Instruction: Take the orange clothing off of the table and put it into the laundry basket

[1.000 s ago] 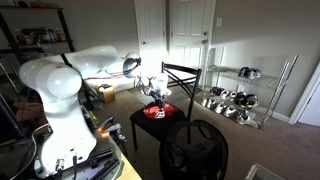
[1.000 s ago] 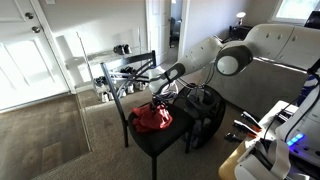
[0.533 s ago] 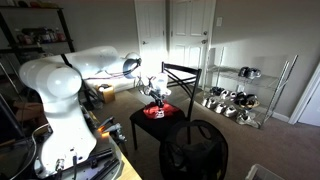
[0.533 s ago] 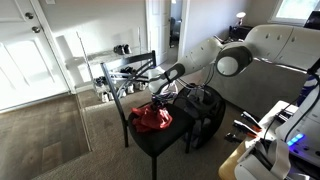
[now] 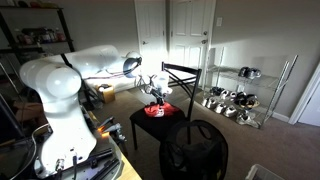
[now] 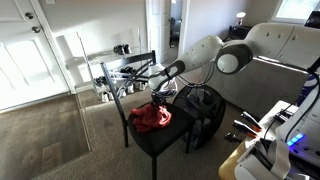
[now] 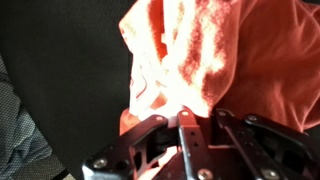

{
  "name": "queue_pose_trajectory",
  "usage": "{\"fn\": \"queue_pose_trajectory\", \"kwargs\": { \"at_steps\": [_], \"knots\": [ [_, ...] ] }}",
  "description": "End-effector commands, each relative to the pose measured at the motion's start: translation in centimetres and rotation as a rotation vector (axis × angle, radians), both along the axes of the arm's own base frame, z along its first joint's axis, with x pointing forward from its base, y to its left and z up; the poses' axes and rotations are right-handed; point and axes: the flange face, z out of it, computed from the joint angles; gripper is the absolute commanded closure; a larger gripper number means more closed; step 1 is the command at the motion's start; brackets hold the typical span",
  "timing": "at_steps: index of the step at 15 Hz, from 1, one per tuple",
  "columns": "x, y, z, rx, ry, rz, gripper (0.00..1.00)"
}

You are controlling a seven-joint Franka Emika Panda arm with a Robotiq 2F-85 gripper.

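Note:
The orange clothing (image 5: 154, 111) (image 6: 150, 118) lies crumpled on the seat of the black chair (image 5: 140, 127) (image 6: 168, 142) in both exterior views. My gripper (image 5: 156, 98) (image 6: 158, 101) comes down onto its top. In the wrist view the gripper (image 7: 203, 120) is shut, with its black fingers (image 7: 185, 128) pinching a fold of the orange clothing (image 7: 225, 55). The cloth fills the upper right of that view. The laundry basket (image 5: 195, 150) (image 6: 206, 106), black mesh, stands on the floor beside the chair.
The chair's black backrest rises at the seat's back edge. A wire shelf rack (image 5: 240, 97) with shoes stands by the wall, and white doors (image 5: 170, 35) are behind. Grey mesh (image 7: 20, 135) shows low at the wrist view's left.
The jaws have closed onto the orange clothing. The cloth has bunched up slightly under the gripper; the arm has barely moved.

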Motion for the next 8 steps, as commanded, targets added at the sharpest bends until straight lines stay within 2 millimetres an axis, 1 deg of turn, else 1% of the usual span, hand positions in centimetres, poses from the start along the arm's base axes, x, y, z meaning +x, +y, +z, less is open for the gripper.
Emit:
{"fn": "queue_pose_trajectory", "kwargs": {
  "at_steps": [1,4,8],
  "knots": [
    [0.8,-1.5,3.8,0.004,-0.064,-0.069,0.93],
    [1.6,-2.9,6.1,0.005,-0.196,-0.194,0.92],
    [0.8,-4.4,7.1,-0.002,-0.348,-0.379,0.93]
  ]
}}
